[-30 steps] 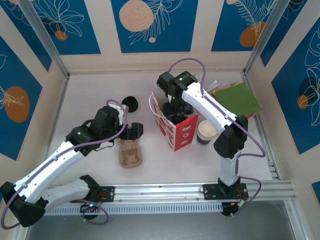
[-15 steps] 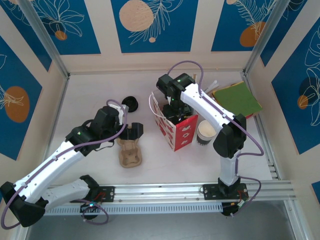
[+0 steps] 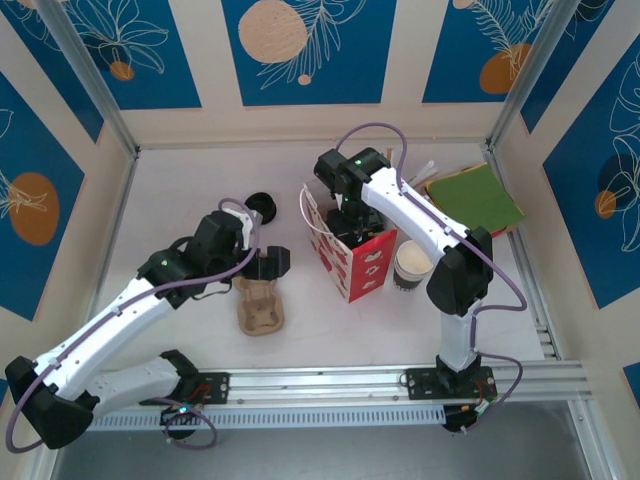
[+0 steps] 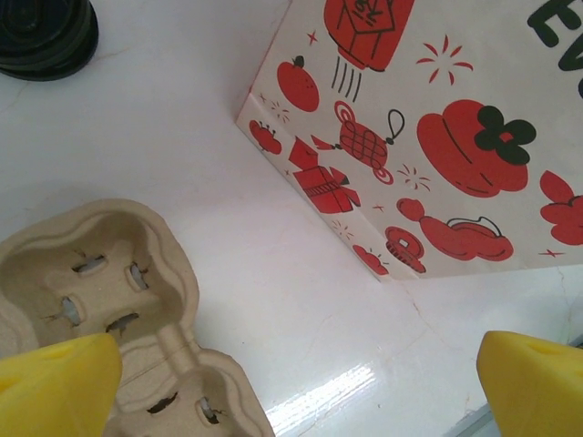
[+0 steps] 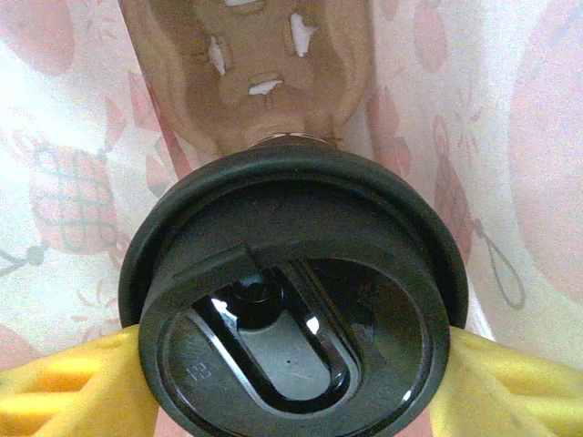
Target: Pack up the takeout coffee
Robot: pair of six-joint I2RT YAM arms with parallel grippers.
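Note:
The takeout coffee [image 5: 293, 300] shows from above as a round black lid. My right gripper [image 5: 296, 375] is shut on it, one yellow finger on each side. It hangs inside the white-and-red paper bag [image 3: 354, 262], over a brown pulp cup carrier [image 5: 248, 64] at the bag's bottom. In the top view the right gripper [image 3: 350, 222] reaches into the bag's open mouth. My left gripper [image 3: 268, 264] stands wide open with nothing between its fingers, just left of the bag and above a second pulp carrier [image 3: 259, 305] on the table.
An unlidded paper cup [image 3: 412, 266] stands right of the bag. A loose black lid [image 3: 260, 206] lies behind the left gripper. A green flat pack [image 3: 478, 198] sits at the back right. The bag's printed side [image 4: 437, 118] is close to the left fingers.
The left gripper has edged slightly right toward the bag. The right gripper has barely shifted, still holding the cup in the bag.

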